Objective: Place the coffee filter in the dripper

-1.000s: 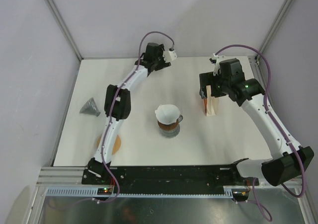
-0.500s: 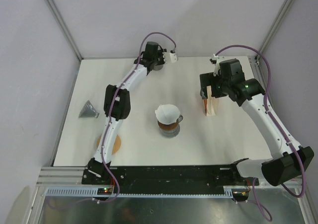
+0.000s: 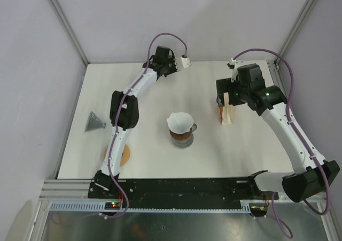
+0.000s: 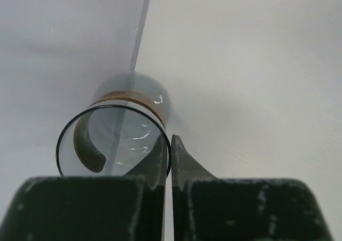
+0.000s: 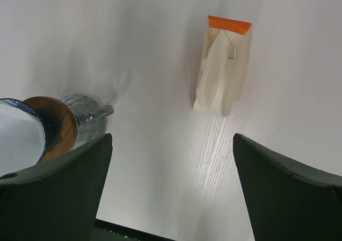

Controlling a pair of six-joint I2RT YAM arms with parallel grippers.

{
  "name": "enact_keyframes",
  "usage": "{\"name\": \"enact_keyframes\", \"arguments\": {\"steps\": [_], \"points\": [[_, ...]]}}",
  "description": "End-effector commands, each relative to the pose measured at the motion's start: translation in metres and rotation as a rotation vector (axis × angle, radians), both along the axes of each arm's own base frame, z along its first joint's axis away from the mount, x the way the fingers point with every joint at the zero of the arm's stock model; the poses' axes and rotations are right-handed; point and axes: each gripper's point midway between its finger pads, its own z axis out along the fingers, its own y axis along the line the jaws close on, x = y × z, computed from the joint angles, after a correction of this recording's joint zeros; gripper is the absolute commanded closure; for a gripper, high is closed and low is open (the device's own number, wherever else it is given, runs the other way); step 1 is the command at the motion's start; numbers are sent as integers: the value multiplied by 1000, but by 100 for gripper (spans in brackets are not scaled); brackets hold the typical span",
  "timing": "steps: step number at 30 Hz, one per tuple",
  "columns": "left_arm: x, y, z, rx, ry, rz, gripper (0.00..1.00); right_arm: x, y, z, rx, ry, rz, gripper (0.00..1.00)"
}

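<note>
The coffee filters (image 3: 227, 114) are a stack of cream papers in an orange-backed holder (image 5: 222, 72) at mid-right. My right gripper (image 3: 226, 99) (image 5: 171, 139) hangs just behind and above the stack, open and holding nothing. The dripper (image 3: 180, 127) (image 5: 53, 131) stands mid-table, a white cone on a wooden collar over a handled glass cup. At the back of the table my left gripper (image 4: 170, 142) is shut on the rim of a clear glass vessel (image 4: 125, 121) with a brown band, one finger inside it and one outside.
A grey metal cone (image 3: 94, 122) lies near the table's left edge. A brown disc (image 3: 124, 155) shows partly under the left arm at the front left. Walls with metal struts (image 3: 67, 24) close in the back and sides.
My left gripper has closed onto the glass vessel's rim and its wrist has turned a little. The grey cone has shifted slightly toward the front. The right arm has barely moved.
</note>
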Motion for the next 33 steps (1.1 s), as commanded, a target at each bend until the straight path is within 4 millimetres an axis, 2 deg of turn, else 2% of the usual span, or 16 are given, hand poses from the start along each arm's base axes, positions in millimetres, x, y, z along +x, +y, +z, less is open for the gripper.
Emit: {"name": "enact_keyframes", "arguments": {"steps": [1,8,9,10,11,14,15,16,22,23,25,28,33], "points": [[-16,2,84,-137,-27,46,100,-5,-4,12,7,-36,0,1],[-37,17,150,-202,-85,104,100,-10,0,18,35,-44,7,1],[-44,20,150,-197,-76,112,100,-12,0,19,40,-45,9,1],[-50,24,160,-200,-84,120,100,-14,1,20,45,-45,11,1],[-57,29,157,-193,-69,134,100,-16,2,22,49,-47,15,1],[-88,41,168,-200,-35,154,100,-20,3,25,60,-55,18,1],[-100,44,163,-198,-5,153,100,-22,7,27,74,-54,32,1],[-114,47,168,-202,9,149,100,-24,10,28,89,-54,43,1],[-202,67,144,-172,175,124,100,-30,35,31,144,-49,113,1],[-217,70,148,-179,178,112,100,-31,39,31,147,-48,124,1],[-244,77,135,-164,209,99,100,-33,48,31,148,-49,146,1],[-275,86,115,-149,251,93,100,-36,63,33,157,-61,184,1],[-323,84,108,-195,289,46,100,-46,87,36,169,-76,240,1]]}}
